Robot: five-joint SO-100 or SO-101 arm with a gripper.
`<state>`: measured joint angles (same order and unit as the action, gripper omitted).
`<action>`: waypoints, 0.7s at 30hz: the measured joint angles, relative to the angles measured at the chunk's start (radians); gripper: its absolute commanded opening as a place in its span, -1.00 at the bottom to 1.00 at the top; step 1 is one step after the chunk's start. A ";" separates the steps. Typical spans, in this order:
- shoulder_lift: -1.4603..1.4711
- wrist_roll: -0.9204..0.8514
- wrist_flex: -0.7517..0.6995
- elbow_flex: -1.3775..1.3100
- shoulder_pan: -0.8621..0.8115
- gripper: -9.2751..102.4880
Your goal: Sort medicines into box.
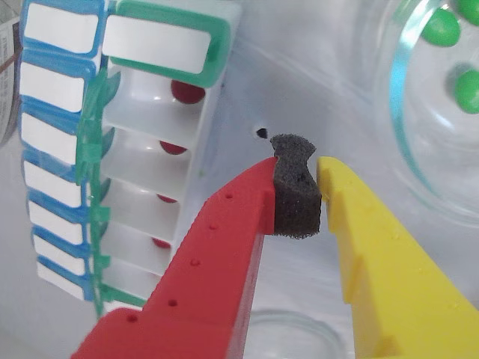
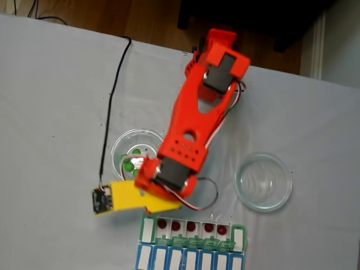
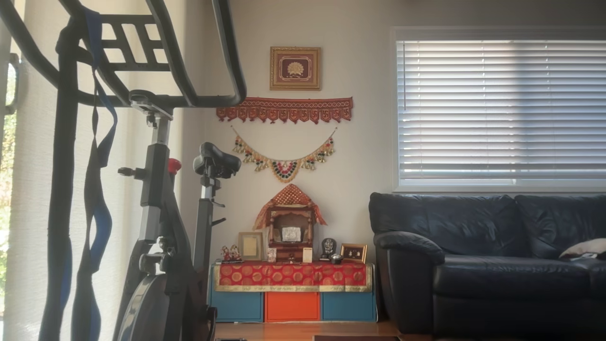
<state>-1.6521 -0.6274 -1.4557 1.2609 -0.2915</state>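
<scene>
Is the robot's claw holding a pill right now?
No. The claw is closed, with just a dark foam piece between the red and yellow fingers. The green pills sit in the glass dish.

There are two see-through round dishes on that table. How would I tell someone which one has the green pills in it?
Start at the orange robot arm in the fixed view; the pill organizer sits at the table's bottom edge. The glass dish with green pills lies on the arm's left in that view, partly under it, beside the yellow finger. The other dish, to the right, holds nothing.
</scene>
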 measured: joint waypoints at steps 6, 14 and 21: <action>-0.192 -0.160 0.109 0.262 -0.101 -0.82; -0.337 -0.213 0.164 0.534 -0.152 -0.82; -0.391 -0.153 0.170 0.634 -0.212 -0.82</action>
<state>-2.0433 -0.7808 -1.2855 1.8945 -0.5031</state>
